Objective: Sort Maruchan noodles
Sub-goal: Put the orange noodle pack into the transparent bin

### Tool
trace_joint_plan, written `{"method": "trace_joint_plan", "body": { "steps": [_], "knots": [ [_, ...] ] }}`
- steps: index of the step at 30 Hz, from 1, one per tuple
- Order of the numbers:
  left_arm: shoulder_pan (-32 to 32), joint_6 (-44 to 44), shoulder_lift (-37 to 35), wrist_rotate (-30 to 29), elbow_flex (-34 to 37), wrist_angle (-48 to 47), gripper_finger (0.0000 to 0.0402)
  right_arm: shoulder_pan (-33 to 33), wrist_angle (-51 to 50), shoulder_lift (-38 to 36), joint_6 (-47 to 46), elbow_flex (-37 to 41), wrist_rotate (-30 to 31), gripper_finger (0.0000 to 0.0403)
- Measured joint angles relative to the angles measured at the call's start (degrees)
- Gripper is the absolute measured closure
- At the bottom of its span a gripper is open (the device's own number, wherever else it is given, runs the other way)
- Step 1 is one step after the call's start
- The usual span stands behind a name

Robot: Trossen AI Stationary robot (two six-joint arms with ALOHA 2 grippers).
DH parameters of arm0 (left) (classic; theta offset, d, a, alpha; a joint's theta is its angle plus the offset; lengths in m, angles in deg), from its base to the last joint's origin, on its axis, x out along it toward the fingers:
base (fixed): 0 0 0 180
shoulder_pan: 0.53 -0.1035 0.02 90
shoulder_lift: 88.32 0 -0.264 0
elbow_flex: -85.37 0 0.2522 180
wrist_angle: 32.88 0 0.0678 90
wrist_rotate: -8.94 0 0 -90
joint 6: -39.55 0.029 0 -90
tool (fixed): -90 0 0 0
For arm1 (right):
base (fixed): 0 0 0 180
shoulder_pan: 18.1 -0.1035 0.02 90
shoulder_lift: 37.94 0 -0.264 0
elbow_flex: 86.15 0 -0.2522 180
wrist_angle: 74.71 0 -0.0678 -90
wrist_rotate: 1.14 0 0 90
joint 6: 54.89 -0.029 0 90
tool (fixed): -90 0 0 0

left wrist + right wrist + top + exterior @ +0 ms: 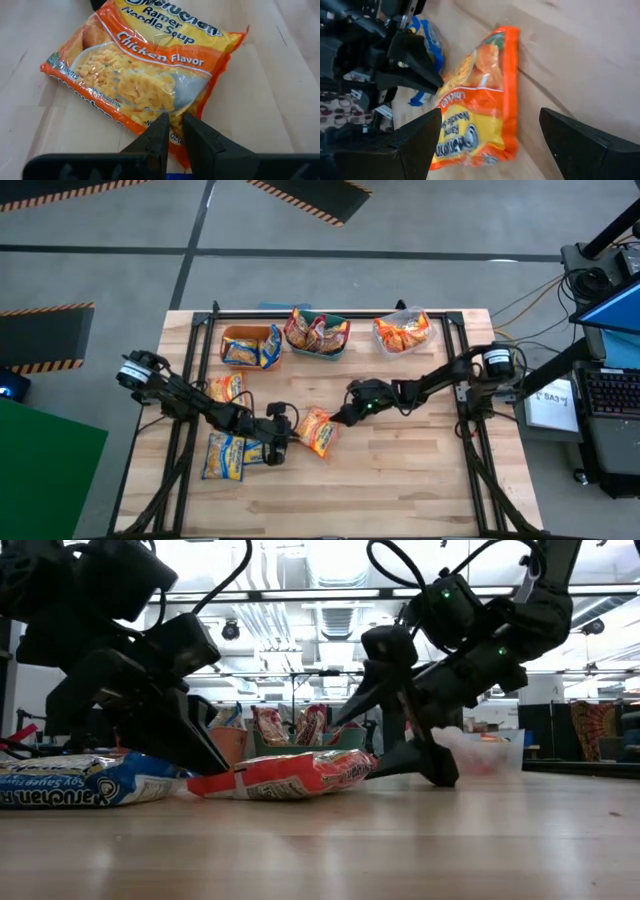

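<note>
Noodles lie on a big wooden table [400, 480], and some sit in three bins along its far edge. The orange bin [247, 346] on the left holds blue-and-yellow packets. The green bin [317, 335] in the middle holds maroon-pink packets. The clear bin [402, 333] on the right holds orange-red packets.

The near half of the table and its right side are bare wood, so there is lots of room there. The left side is busier.

The left arm reaches in from the left, and the right arm from the right. They meet near the middle of the table.

A blue-and-yellow packet [223, 456] lies flat near the left edge, with another one just beside it under the left arm. An orange packet [226, 388] lies a bit farther back on the left.

The orange-red chicken packet [316, 431] lies flat in the middle, between the two grippers. The left gripper [173, 131] is at its near-left edge, and its fingers are almost together, pinching the edge of the wrapper. The right gripper [490, 130] is just beside the packet's far-right end with its fingers wide apart, holding nothing.
</note>
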Motion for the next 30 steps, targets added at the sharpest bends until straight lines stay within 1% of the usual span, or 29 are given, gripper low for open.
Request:
{"method": "trace_joint_plan", "body": {
  "steps": [4, 6, 13, 17, 21, 26, 30],
  "knots": [
    [0.00, -0.24, 0.00, -0.04, -0.09, -0.09, 0.0362, -0.27, -1.05, 0.84, 0.82, -2.08, -0.81, 0.0082],
    [0.00, -0.39, 0.00, -0.10, -0.05, -0.05, 0.0362, -0.43, -1.45, 1.39, 1.04, -3.30, -2.22, 0.0085],
    [0.00, -0.69, 0.02, -0.81, 0.00, -0.07, 0.0362, -1.41, -1.00, 5.07, 1.75, -7.24, -4.87, 0.0089],
    [0.00, -0.72, 0.05, -0.90, 0.02, -0.06, 0.0362, -1.52, -1.10, 6.23, 2.35, -8.56, -5.10, 0.0102],
    [0.00, -0.74, 0.07, -0.92, 0.02, -0.05, 0.0362, -1.54, -1.06, 6.36, 2.77, -8.99, -5.10, 0.0137],
    [0.00, -0.85, 0.07, -1.03, 0.00, 0.00, 0.0362, -1.54, -1.05, 6.70, 4.13, -9.40, -4.97, 0.0205],
    [0.02, -0.85, 0.09, -1.18, 0.00, 0.02, 0.0362, -1.65, -1.05, 6.73, 5.31, -9.41, -3.15, 0.0253]
  ]
}}
